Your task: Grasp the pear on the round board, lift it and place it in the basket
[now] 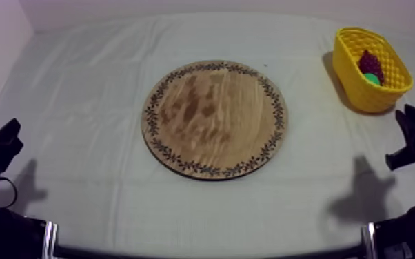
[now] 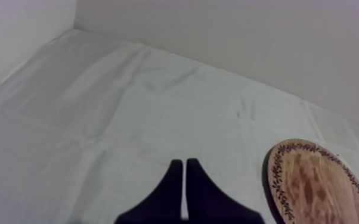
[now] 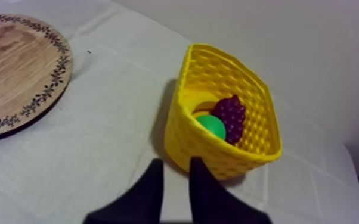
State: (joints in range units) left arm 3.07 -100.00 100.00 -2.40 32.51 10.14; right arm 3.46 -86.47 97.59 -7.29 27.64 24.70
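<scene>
The round wooden board lies mid-table with nothing on it; its patterned rim also shows in the left wrist view and the right wrist view. At the far right stands the yellow basket. Inside it a green rounded fruit, which looks like the pear, rests beside the purple grapes. My right gripper hovers just in front of the basket's near wall, fingers apart, holding nothing. My left gripper is shut as a narrow wedge over bare cloth, left of the board.
Both arms sit low at the table's sides, the left gripper near the left edge and the right gripper below the basket. A wall rises behind the table. Bare cloth surrounds the board.
</scene>
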